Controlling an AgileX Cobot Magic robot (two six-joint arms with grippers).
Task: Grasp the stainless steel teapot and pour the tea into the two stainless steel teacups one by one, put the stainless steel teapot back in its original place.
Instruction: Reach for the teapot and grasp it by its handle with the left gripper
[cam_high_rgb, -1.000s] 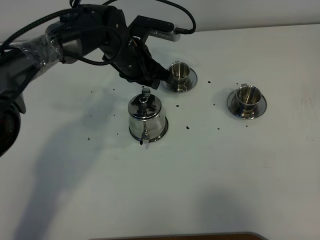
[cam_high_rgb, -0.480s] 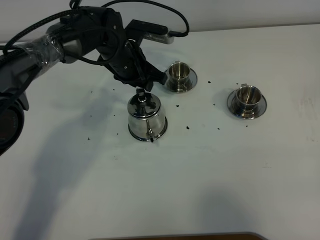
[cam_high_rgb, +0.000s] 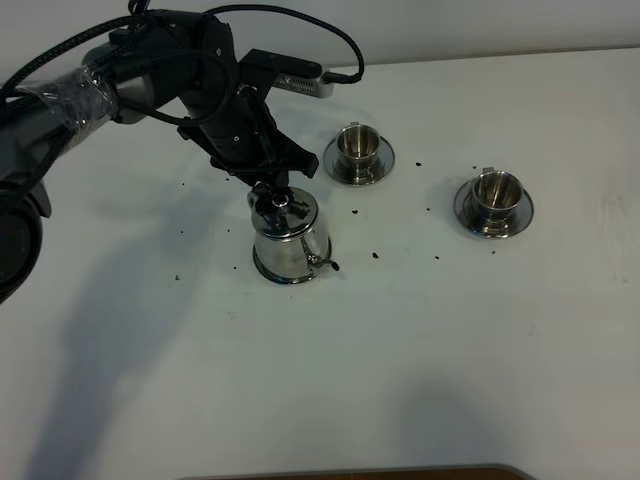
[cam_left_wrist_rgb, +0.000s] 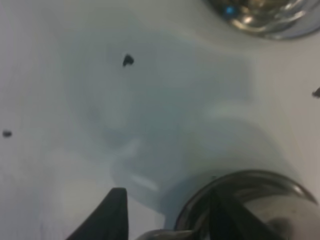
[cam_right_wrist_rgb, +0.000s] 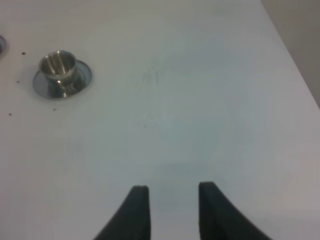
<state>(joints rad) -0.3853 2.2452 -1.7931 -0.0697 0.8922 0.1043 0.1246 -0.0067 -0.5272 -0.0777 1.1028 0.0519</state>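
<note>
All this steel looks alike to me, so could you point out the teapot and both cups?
teapot (cam_high_rgb: 285, 245), high view, its body.
cup nearer the teapot (cam_high_rgb: 356, 143), high view, its bowl.
farther cup (cam_high_rgb: 495, 190), high view, its bowl.

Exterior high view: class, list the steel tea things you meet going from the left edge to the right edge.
teapot → middle teacup on its saucer → right-hand teacup on its saucer
</note>
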